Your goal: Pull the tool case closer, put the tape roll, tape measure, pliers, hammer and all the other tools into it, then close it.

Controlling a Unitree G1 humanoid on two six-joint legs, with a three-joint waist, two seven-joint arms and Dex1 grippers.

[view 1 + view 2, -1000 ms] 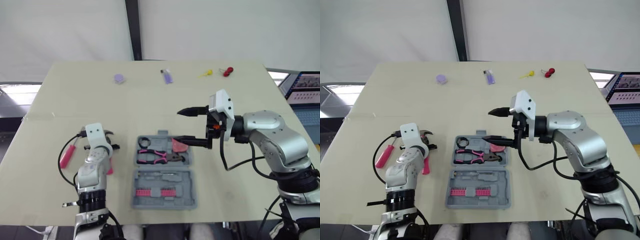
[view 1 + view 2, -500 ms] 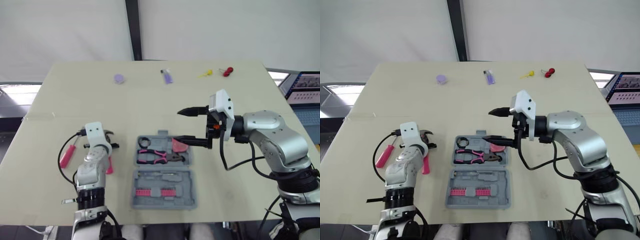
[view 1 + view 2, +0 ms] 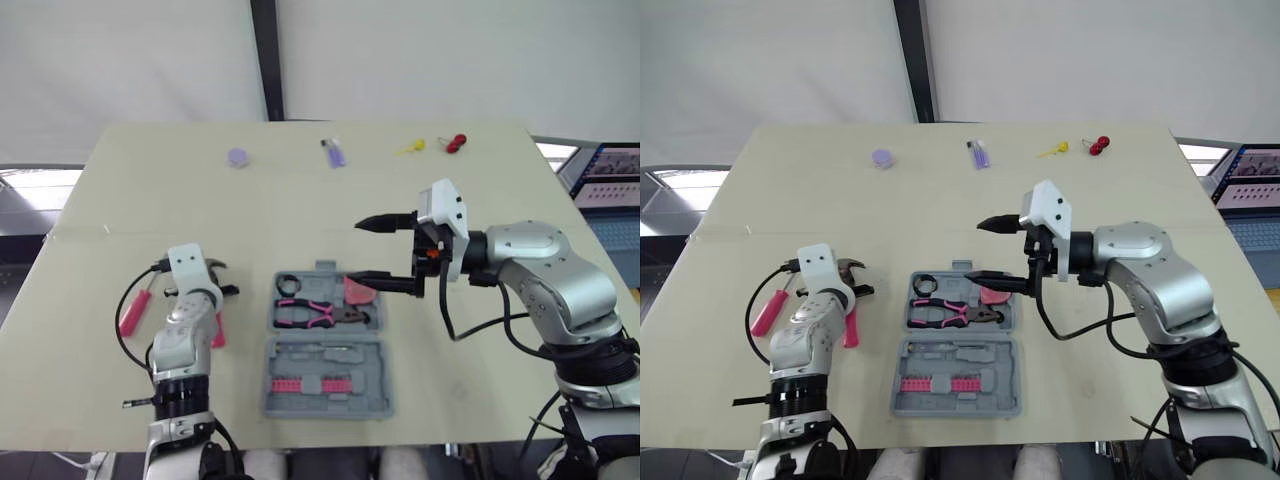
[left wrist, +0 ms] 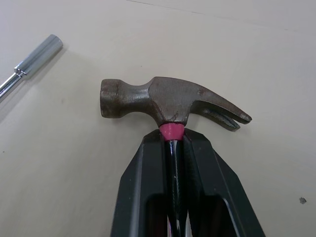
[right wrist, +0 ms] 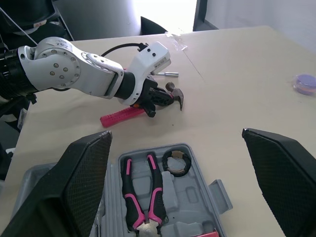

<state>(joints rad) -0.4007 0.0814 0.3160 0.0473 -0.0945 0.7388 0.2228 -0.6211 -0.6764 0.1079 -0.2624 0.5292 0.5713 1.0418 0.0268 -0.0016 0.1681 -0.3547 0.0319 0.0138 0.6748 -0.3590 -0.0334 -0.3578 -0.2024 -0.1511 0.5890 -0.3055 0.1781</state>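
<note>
Hammer (image 4: 168, 101), pinched just under its head by the left hand (image 4: 174, 137), could pivot and slip on lifting because its long pink handle, mostly hidden beneath that hand, trails behind, while the open tool case (image 3: 325, 375) lies to that hand's right, below the widely spread right hand (image 3: 354, 250).

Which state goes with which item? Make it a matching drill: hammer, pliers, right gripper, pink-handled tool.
Items:
1. hammer
2. pliers
3. right gripper
4. pink-handled tool

States:
A. lying in the open tool case
B. open and empty, near the case
C. clamped in the left gripper
D. lying on the table, on the outer side of the left arm

Pairs: 1-C, 2-A, 3-B, 4-D
</note>
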